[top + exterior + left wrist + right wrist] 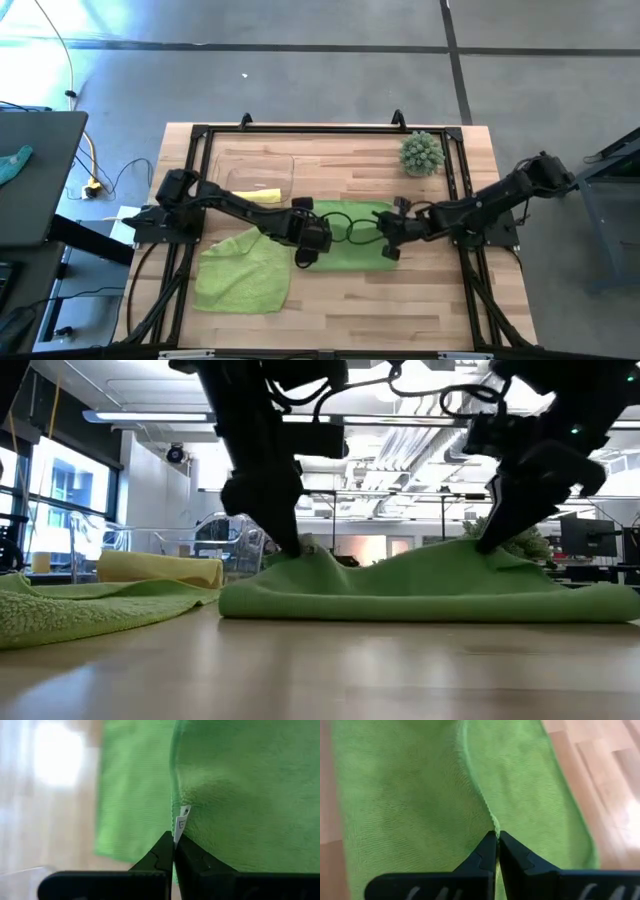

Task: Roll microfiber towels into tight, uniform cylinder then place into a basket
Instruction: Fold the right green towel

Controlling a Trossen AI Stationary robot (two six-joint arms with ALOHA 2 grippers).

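Observation:
A lime green microfiber towel (352,238) lies folded in the middle of the table; it also shows in the low view (420,592). My left gripper (312,243) is shut on its left end and my right gripper (390,243) is shut on its right end. A second lime green towel (243,273) lies flat at the front left. A rolled yellow towel (258,195) lies at the near edge of the clear basket (250,165); whether inside it, I cannot tell. My left gripper pinches the towel's edge (186,827) between its two fingers, right by a small white tag (181,820). The fingers point down from above. The cloth rises to a small peak (300,552) at the fingers; the rest lies on the table. My right gripper pinches a raised edge of the towel (494,826) between its two fingers, near the towel's right end. The fingers come slanting down from above. The cloth rises to a peak (487,548) there, sags slack between the two grippers, and lies on the table.
A spiky green ball plant (421,153) stands at the far right of the table. A black frame (330,129) runs around the table. Bare wood lies along the front edge (400,310).

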